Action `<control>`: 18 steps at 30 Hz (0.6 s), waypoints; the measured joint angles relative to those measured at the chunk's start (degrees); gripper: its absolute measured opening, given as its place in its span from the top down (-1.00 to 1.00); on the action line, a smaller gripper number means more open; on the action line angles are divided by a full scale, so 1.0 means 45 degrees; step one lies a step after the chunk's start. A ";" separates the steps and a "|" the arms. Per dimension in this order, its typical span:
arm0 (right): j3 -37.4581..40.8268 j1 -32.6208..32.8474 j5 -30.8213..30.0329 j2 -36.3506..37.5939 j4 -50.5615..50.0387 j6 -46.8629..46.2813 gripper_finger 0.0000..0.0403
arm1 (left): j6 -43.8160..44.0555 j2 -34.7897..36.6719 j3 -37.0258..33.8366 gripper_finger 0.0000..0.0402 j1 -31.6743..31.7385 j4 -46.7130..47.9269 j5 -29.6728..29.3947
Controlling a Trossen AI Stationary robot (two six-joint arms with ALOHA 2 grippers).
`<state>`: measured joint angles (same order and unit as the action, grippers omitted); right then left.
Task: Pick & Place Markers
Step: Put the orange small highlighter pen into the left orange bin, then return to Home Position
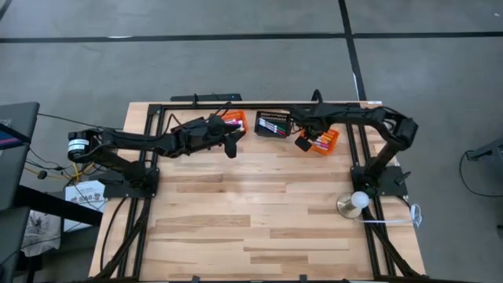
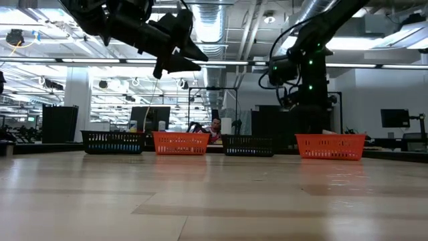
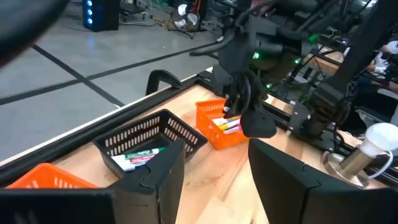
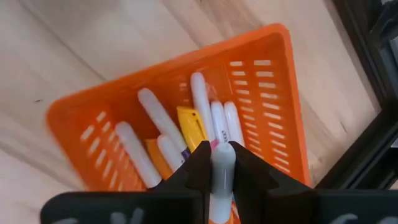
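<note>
The right gripper (image 4: 214, 163) held a white marker (image 4: 219, 163) above the far right orange basket (image 4: 277, 93); released carelessly, it could bounce out. The left gripper (image 3: 214, 165) hung open.

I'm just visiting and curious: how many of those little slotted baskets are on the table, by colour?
Orange baskets: 2
Black baskets: 2
Total: 4 baskets
The right gripper holds a white marker in its jaws above one orange basket; the left gripper hangs open above the table.
</note>
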<state>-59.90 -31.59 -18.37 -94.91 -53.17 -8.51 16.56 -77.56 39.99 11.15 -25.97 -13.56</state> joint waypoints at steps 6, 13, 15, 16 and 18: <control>0.0000 -0.0098 0.0078 -0.0414 -0.0124 0.0011 0.80 | -0.0003 0.0000 0.0000 0.12 0.0142 0.0011 -0.0010; 0.0000 -0.0214 0.0086 -0.0409 -0.0088 0.0680 0.55 | -0.0005 0.0000 0.0000 0.12 0.0142 0.0047 -0.0005; 0.0000 -0.0263 0.0087 -0.0406 -0.0083 0.0727 0.45 | -0.0005 0.0000 0.0000 0.12 0.0142 0.0047 -0.0010; 0.0000 -0.0263 0.0086 -0.0354 -0.0084 0.0800 0.40 | -0.0005 0.0000 0.0000 0.12 0.0142 0.0047 -0.0010; -0.0019 -0.0263 -0.0042 -0.0159 -0.0064 0.0770 0.33 | -0.0005 0.0000 0.0000 0.12 0.0142 0.0048 -0.0010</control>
<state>-59.99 -32.78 -18.56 -95.62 -53.46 -5.05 16.53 -77.56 39.99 11.79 -25.75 -13.61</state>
